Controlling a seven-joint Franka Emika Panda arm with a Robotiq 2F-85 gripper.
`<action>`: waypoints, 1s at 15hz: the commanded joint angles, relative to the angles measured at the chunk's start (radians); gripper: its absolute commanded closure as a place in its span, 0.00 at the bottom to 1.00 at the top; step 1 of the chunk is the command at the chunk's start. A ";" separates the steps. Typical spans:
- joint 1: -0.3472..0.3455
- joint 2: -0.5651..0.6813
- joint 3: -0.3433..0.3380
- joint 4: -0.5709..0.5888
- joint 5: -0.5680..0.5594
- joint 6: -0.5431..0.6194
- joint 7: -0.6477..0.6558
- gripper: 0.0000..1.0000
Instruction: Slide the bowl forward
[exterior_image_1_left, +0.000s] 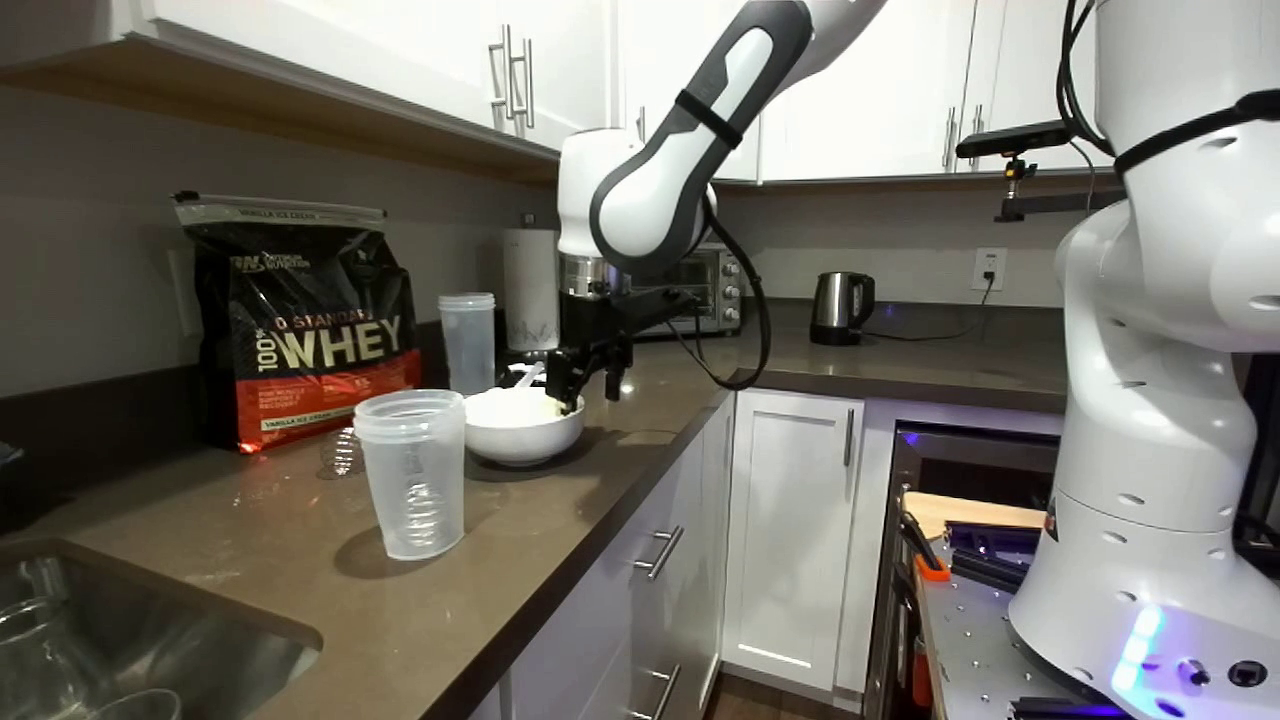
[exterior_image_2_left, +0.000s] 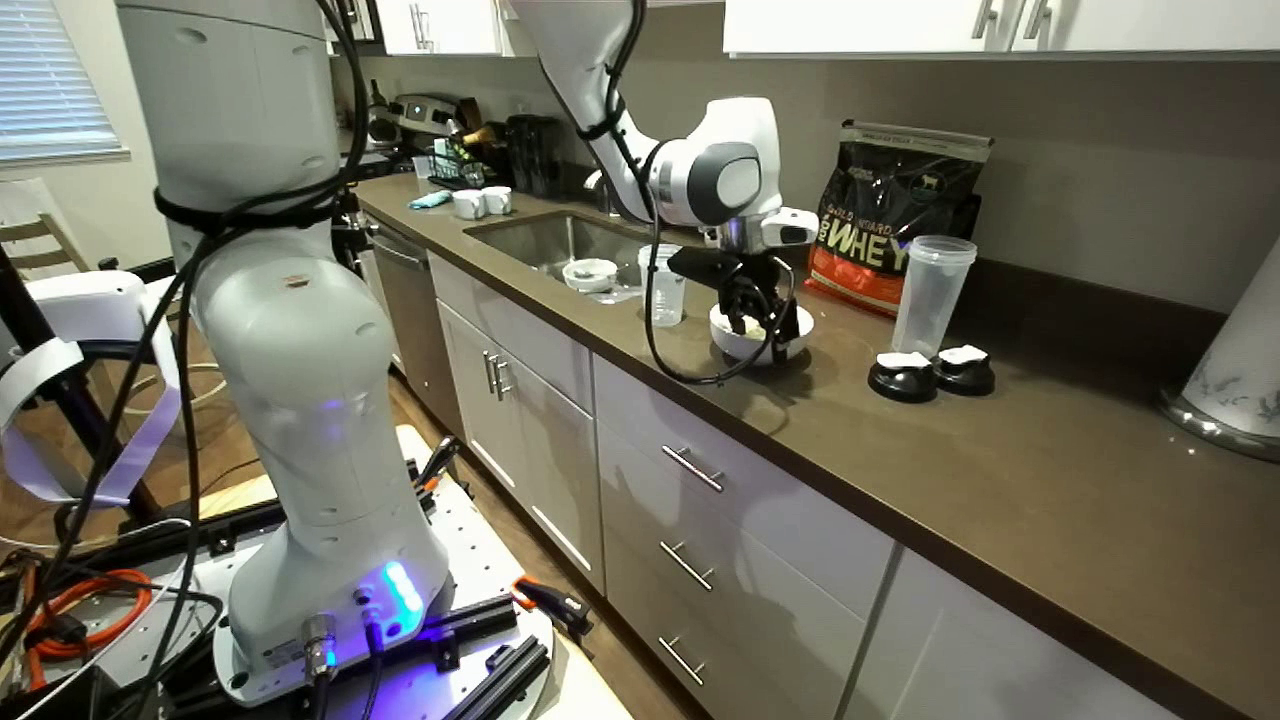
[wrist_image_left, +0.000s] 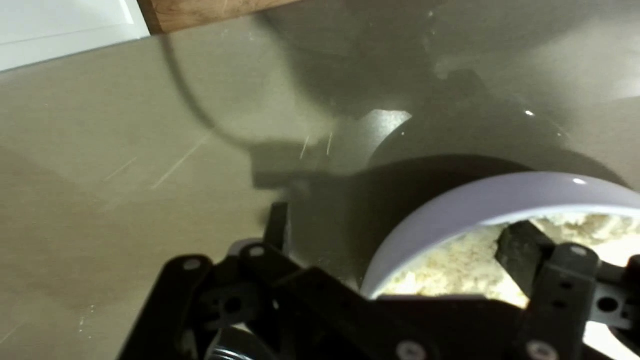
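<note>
Here's the bowl (exterior_image_1_left: 525, 440), round and white, sitting on the tabletop (exterior_image_2_left: 1020, 480) right below me, pale, grainy food (wrist_image_left: 462, 262) inside it. My jaws are spread well apart across its rim: one fingertip (wrist_image_left: 522, 255) is down inside the bowl, the other hangs outside with a gap to the wall, so nothing is gripped. Whether the inner one touches the food, I can't tell. Now the neighbours! A translucent cup (exterior_image_1_left: 410, 490) stands upright near the bowl, apart from it, blocking the side toward the sink (exterior_image_1_left: 235, 630). Back by the wall looms the whey bag (exterior_image_1_left: 310, 345), with a second translucent cup (exterior_image_2_left: 930, 300) upright beside it. On the bowl's side away from the sink, two black lids (exterior_image_2_left: 903, 380) with white tops sit next to each other, set farther back. A wire ball (exterior_image_1_left: 342, 455) lies between the bag and the nearer cup. Farther along come a paper towel roll (exterior_image_1_left: 531, 280), a toaster oven (exterior_image_1_left: 722, 300) partly hidden by my arm, and a kettle (exterior_image_1_left: 832, 310) in the corner. And my own cable (exterior_image_2_left: 657, 345) droops in a loop, passing in front of the nearer cup and the bowl's lower edge in an exterior view.
</note>
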 joint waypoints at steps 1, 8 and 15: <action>-0.032 -0.060 0.026 -0.021 -0.031 -0.051 0.017 0.00; -0.056 -0.094 0.052 -0.017 -0.022 -0.096 0.008 0.00; -0.068 -0.111 0.076 -0.014 0.017 -0.109 -0.028 0.00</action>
